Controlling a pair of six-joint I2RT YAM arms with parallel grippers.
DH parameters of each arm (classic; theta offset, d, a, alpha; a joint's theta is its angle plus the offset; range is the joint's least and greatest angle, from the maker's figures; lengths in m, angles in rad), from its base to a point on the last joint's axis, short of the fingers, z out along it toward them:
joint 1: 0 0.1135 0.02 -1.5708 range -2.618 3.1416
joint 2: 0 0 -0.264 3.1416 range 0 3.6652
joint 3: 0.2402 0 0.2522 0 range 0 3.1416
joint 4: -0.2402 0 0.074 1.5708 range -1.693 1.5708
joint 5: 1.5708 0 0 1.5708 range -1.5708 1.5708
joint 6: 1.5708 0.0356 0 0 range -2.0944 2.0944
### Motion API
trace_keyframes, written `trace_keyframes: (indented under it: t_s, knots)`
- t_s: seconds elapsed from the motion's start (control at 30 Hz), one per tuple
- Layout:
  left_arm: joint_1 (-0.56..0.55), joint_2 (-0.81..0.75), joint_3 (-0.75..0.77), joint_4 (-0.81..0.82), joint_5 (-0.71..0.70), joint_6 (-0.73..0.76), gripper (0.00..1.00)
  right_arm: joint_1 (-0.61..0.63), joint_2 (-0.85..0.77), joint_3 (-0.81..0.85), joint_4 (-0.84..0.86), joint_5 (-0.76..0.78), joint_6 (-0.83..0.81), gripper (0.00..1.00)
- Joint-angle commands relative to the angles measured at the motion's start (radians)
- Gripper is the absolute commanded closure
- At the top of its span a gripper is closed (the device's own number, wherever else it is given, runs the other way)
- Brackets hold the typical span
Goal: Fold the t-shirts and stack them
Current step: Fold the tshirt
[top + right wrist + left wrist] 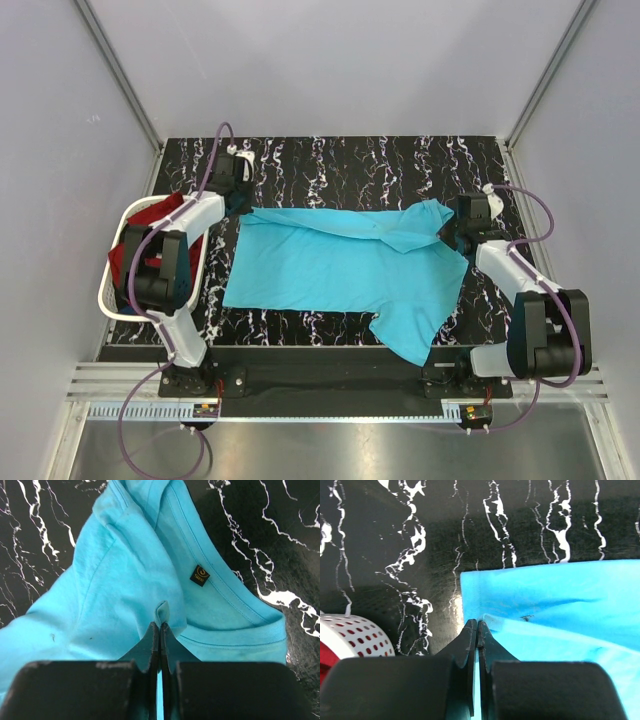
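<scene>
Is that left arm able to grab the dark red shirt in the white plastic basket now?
Probably not yet: the left gripper is shut on the turquoise cloth shirt. The dark red shirt lies close beside it in the open-topped white basket.

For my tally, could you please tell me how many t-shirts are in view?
2: the turquoise t-shirt spread on the table; the dark red t-shirt in the white basket at left, where more may be hidden.
</scene>
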Motion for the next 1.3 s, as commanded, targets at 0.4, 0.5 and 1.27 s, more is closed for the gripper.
trace_keyframes:
  t_s: [0.4, 0.5, 1.27]
  knots:
    - [0.0, 0.065, 0.178, 0.04, -0.058, -0.042, 1.0, -0.003, -0.005, 0.116, -0.05, 0.05, -0.064, 1.0]
    - [0.002, 0.068, 0.209, 0.113, -0.03, -0.028, 1.0, -0.003, -0.008, 0.139, -0.05, 0.052, -0.086, 1.0]
    - [0.103, 0.359, 0.491, 0.338, 0.251, -0.226, 1.0, -0.004, 0.484, 0.584, 0.407, -0.042, -0.372, 1.0]
